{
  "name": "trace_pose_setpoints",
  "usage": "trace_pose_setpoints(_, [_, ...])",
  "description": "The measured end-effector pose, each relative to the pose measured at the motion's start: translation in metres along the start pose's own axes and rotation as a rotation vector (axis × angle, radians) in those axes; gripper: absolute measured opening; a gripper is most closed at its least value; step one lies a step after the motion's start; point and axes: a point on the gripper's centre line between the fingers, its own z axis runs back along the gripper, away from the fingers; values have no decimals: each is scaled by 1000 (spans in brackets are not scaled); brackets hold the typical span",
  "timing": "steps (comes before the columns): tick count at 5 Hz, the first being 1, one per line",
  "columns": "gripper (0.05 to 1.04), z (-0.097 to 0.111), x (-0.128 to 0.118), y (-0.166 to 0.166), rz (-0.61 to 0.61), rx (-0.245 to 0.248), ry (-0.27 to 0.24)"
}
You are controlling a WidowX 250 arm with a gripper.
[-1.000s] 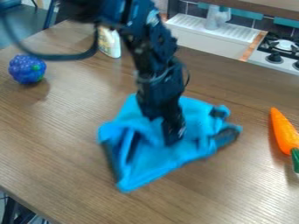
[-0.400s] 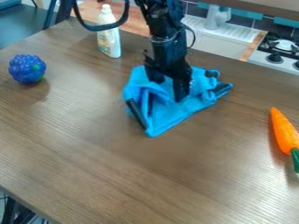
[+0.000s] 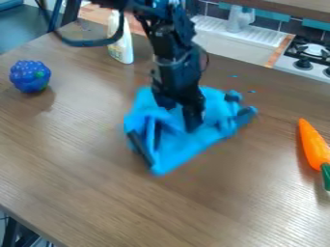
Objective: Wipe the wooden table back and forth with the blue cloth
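One black gripper (image 3: 180, 116) touches one blue cloth (image 3: 171, 154) on one brown table (image 3: 77, 144). It does not squeeze the cloth. Behind the cloth is one bottle (image 3: 121, 48); to its left, one bumpy blue toy (image 3: 30, 76); to its right, one orange carrot (image 3: 314, 144).

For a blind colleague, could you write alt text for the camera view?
A black robot gripper is down on a rumpled blue cloth on a wooden table. A blue toy berry sits at the picture's left, a white bottle at the back, an orange toy carrot at the right edge.
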Motion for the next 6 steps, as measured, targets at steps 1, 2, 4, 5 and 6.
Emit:
trace_pose_setpoints(1, [998,11,-31,-22,-52,-35,8])
trace_pose_setpoints(2, [999,23,-57,-41,-113,-52,4])
trace_pose_setpoints(4, [998,33,-71,-40,-127,-2,23])
trace_pose_setpoints(5, [998,49,-55,-32,-106,38,-1])
trace_pose_setpoints(6, [998,78,-46,-20,-76,115,82])
